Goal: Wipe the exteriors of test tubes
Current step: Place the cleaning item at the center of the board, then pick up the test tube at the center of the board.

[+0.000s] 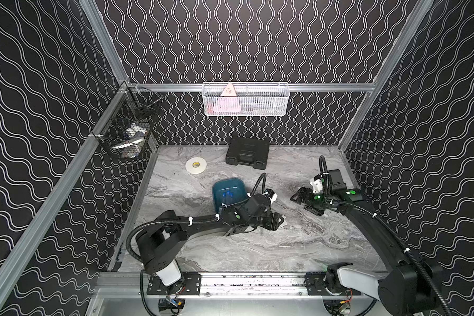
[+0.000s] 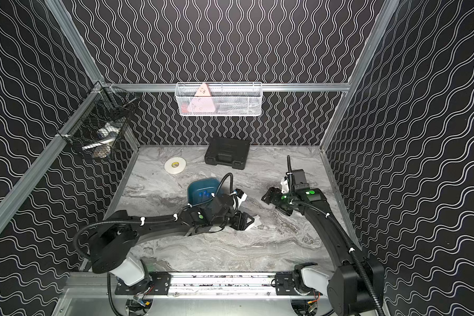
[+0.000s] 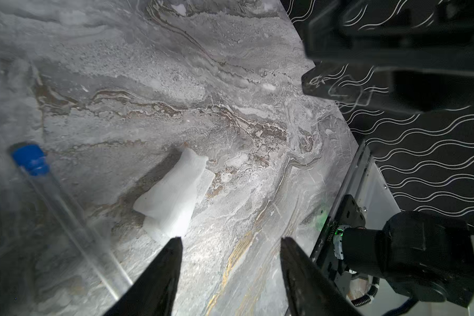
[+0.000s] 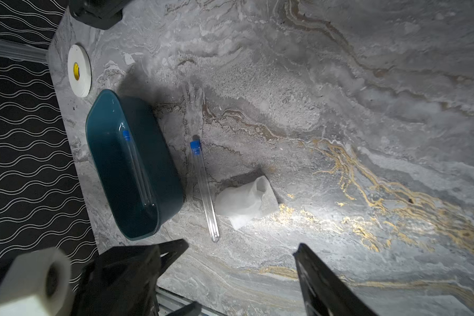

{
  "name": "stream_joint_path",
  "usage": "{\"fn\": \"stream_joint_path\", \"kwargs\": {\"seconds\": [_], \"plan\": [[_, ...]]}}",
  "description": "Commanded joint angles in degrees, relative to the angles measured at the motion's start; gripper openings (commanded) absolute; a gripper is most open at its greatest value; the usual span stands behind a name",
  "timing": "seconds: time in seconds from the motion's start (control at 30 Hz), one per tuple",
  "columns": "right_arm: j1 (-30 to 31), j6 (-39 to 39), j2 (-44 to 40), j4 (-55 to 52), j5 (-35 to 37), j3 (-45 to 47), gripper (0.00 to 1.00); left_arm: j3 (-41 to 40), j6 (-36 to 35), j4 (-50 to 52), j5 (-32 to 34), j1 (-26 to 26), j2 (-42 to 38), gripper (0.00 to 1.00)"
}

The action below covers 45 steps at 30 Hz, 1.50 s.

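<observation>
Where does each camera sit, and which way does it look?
Both top views: high above, looking down onto the grey marble table; both arms show.
Left wrist: past the left gripper at a folded white gauze pad and clear blue-capped test tube.
Right wrist: past the right gripper at the same pad and tube, plus teal plastic tray.

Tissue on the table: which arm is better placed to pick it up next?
Likely left: the left gripper, open, hangs right at the tissue; the right gripper, also open, stands farther off.

Matte black left arm (image 1: 175, 220) and right arm (image 1: 368, 225), white bases (image 1: 170, 273)
Ribbed black cable conduits (image 1: 204, 218), white zip ties (image 1: 191, 220), round green stickers (image 1: 237, 216); left hand (image 3: 230, 240) has tapered black fingers (image 3: 162, 273).
</observation>
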<state>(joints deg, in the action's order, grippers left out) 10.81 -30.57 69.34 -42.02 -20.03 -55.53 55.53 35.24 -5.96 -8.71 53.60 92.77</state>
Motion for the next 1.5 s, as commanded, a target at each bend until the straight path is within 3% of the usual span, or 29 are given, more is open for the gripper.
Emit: {"fn": "stream_joint_path", "kwargs": {"seconds": [0.0,0.23,0.43,0.63,0.9,1.47], "plan": [[0.22,0.93,1.37,-0.10,-0.78,-0.32,0.75,-0.92,-2.87,3.70,3.36,0.10,-4.54,0.61],[8.55,-1.04,9.66,4.22,5.54,-2.59,0.68,-5.33,-4.38,12.73,10.44,-2.02,-16.82,0.63],[17.63,-2.19,21.98,7.53,10.86,-8.00,0.60,-11.26,-1.63,16.59,9.39,-8.79,-25.60,0.63],[21.70,-1.79,32.08,8.40,14.03,-15.07,0.48,-15.82,0.46,19.18,8.47,-14.07,-31.70,0.63],[24.08,-1.07,39.42,6.49,17.74,-19.88,0.42,-19.49,3.16,18.17,5.57,-16.15,-34.16,0.64],[26.52,-0.81,45.03,4.76,20.90,-21.87,0.31,-20.54,3.65,17.17,4.40,-16.28,-33.97,0.64]]}}
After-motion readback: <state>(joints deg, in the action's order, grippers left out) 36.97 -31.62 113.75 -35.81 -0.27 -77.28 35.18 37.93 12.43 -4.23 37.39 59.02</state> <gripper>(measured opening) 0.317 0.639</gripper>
